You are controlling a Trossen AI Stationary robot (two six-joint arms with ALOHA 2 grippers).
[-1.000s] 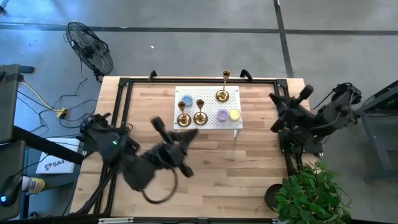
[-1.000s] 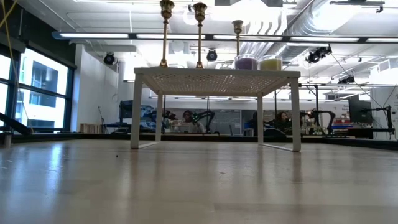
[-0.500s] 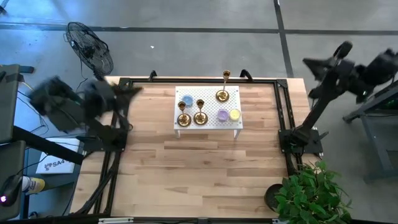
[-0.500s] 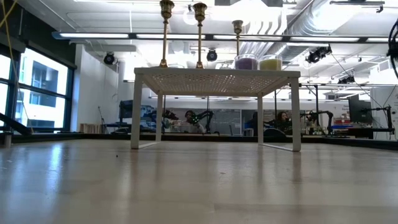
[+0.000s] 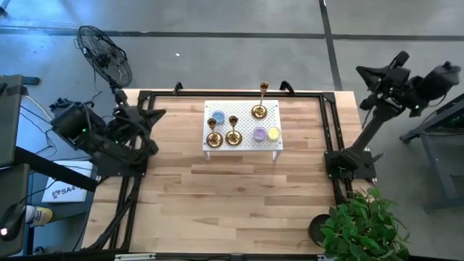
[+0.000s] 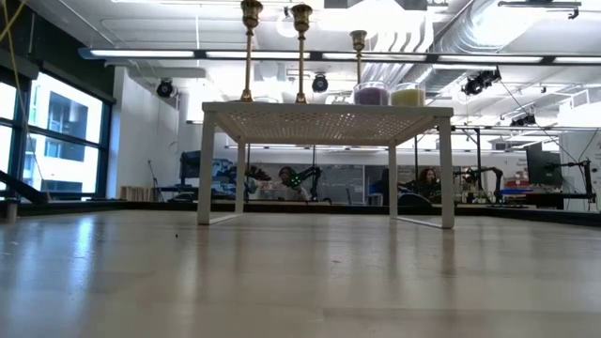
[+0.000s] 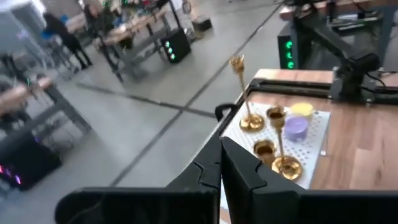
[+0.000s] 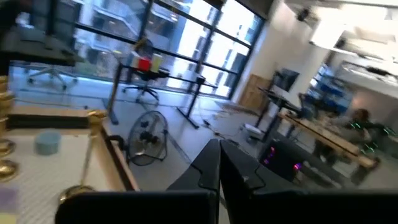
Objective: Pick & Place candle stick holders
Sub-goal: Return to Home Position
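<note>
Three gold candle stick holders with round bases and slim stems stand on a small white perforated stand (image 5: 243, 145) at the table's far middle: two at its near left (image 5: 212, 138) (image 5: 233, 135) and one at its far right (image 5: 259, 111). In the low view they rise above the stand top (image 6: 251, 52) (image 6: 300, 52) (image 6: 358, 61). My left gripper (image 5: 159, 113) (image 7: 221, 155) is shut and empty at the table's far left edge, pointing toward the stand. My right gripper (image 5: 360, 71) (image 8: 219, 158) is shut and empty, raised beyond the table's far right corner.
A blue candle (image 5: 217, 116), a purple candle (image 5: 259, 134) and a yellow candle (image 5: 273, 133) also sit on the stand. A black frame (image 5: 217, 94) rims the table. A fan (image 5: 105, 54) stands on the floor at far left and a potted plant (image 5: 362, 225) at near right.
My left arm has swung from over the table's near left part back to the far left edge. My right arm has unfolded from the right edge and risen up beyond the far right corner. The candle stick holders have stayed in place.
</note>
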